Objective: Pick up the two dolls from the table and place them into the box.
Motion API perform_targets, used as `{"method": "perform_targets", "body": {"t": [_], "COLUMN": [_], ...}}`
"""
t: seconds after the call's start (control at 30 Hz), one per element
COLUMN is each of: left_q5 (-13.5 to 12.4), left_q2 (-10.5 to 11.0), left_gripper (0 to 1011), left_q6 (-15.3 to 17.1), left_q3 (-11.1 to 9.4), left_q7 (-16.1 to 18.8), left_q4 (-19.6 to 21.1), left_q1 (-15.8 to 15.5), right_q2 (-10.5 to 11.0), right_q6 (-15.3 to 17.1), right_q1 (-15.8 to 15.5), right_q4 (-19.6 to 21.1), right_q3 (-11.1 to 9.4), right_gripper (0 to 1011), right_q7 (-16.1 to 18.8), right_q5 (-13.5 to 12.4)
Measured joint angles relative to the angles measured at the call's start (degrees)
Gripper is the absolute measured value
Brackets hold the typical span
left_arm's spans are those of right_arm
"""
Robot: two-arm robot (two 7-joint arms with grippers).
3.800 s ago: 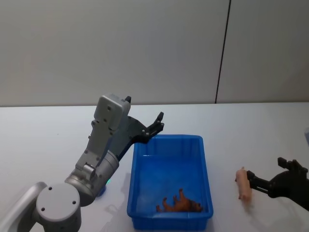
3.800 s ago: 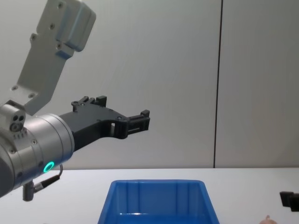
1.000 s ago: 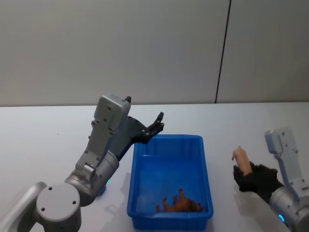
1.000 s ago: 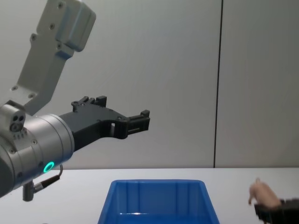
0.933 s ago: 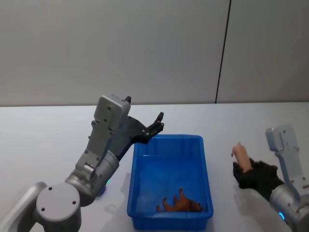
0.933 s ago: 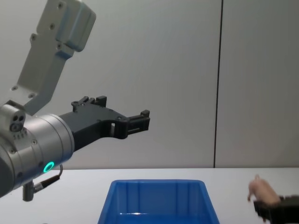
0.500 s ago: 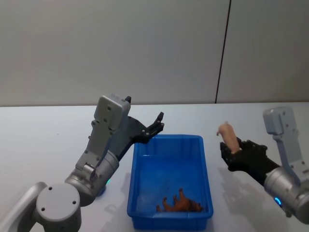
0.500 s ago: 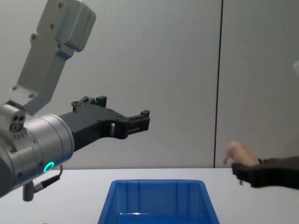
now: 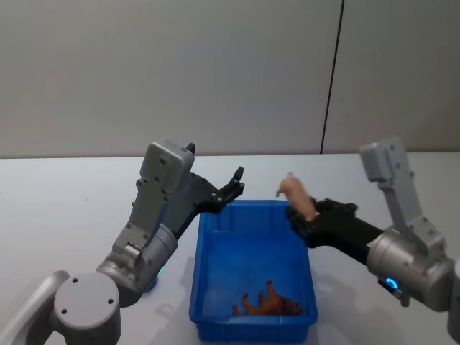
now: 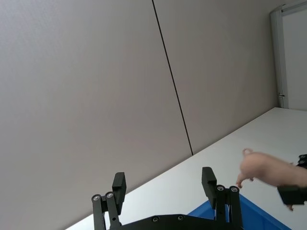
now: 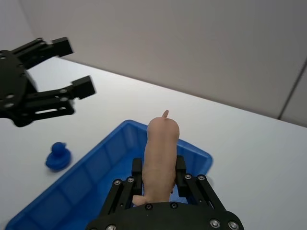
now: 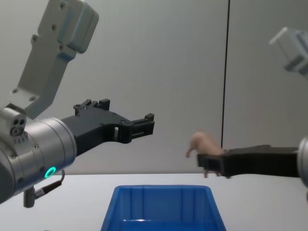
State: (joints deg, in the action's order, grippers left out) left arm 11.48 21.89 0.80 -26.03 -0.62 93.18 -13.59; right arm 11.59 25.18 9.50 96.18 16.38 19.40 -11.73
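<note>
**Pink doll carried to the rim of the box, not yet dropped**

The right pincer (image 9: 300, 218) is clamped on the pale pink doll (image 9: 295, 192), gripping its lower part so that most of the body sticks out beyond the fingers. It hangs in the air over the far right corner of the blue box (image 9: 195, 287). The lion doll (image 9: 270, 302) already lies on the box floor, at the near end. The left pincer (image 10: 163, 184) is spread open and holds nothing, raised over the far left corner of the box.

The main risk is letting go too early. The doll looks to be above the rim rather than well inside the walls, so a release here could clip the edge and bounce it back onto the desk (image 9: 57, 205). The grip is another worry: with so much of the smooth figure hanging forward, a quick move could make it pivot or slide out. The idle left arm is apart from the right one, but a wide sweep across the box would bring them close.

The desk is plain, flat and white, with a small blue duck-like figure (image 11: 58, 155) standing on it beside the box. Behind it is a pale grey panelled wall with one dark vertical seam (image 9: 330, 79).
</note>
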Motion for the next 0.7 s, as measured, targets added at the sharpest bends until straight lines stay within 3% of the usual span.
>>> {"method": "perform_targets", "body": {"t": [0.23, 0.43, 0.7], "left_q5": [0.0, 0.0, 0.0], "left_q2": [0.0, 0.0, 0.0], "left_gripper": [1001, 1001, 1001], "left_q6": [0.0, 0.0, 0.0], "left_q3": [0.0, 0.0, 0.0], "left_q7": [0.0, 0.0, 0.0], "left_q4": [0.0, 0.0, 0.0], "left_q1": [0.0, 0.0, 0.0], "right_q2": [-1.6, -3.1, -3.9], "right_q6": [4.2, 7.8, 9.8], "right_q1": [3.4, 6.4, 8.4], "right_q4": [-2.3, -5.1, -7.0], "right_q3": [1.2, 2.3, 3.1], "right_gripper": [511, 713, 942], "right_q7": [6.2, 11.1, 14.2], "right_q5": [0.2, 0.8, 1.2]}}
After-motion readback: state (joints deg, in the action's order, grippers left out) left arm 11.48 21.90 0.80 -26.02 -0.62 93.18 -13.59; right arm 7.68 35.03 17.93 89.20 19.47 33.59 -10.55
